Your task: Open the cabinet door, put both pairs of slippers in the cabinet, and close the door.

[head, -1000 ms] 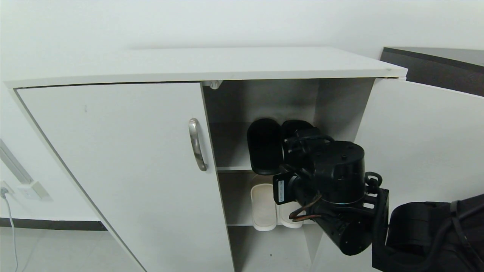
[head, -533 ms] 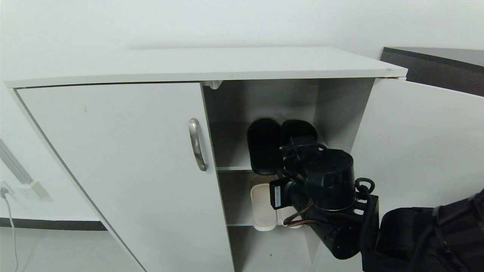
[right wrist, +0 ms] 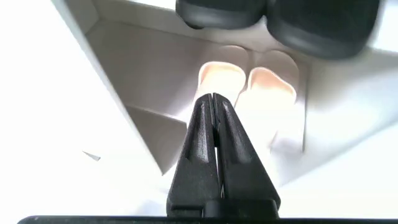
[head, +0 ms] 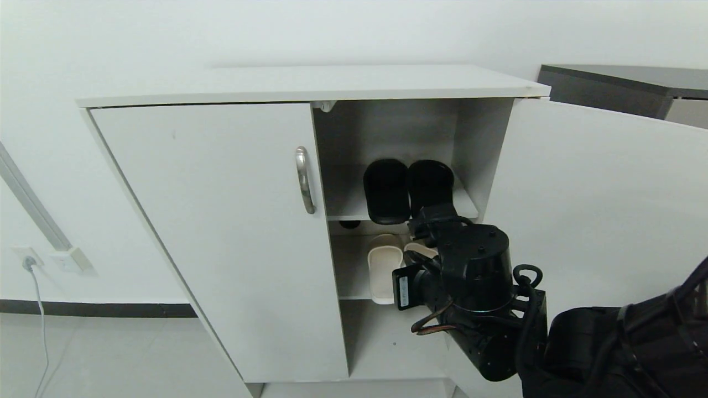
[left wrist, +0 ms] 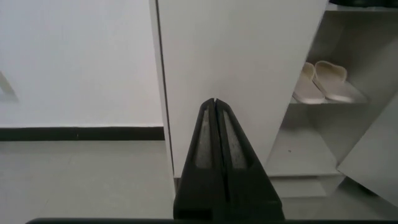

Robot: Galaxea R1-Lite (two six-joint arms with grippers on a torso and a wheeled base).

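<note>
Head view shows the open door swung out from the right side of the cabinet, with black slippers and cream slippers shelved inside it; the door is likely a light, stiff panel best pushed near its free edge, and the right gripper and left gripper are both pinched closed, empty.

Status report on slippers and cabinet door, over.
Left gripper shut, empty; right gripper shut, empty. Black slippers upper shelf, cream slippers shelf below. Right door open, right gripper before the opening.
</note>
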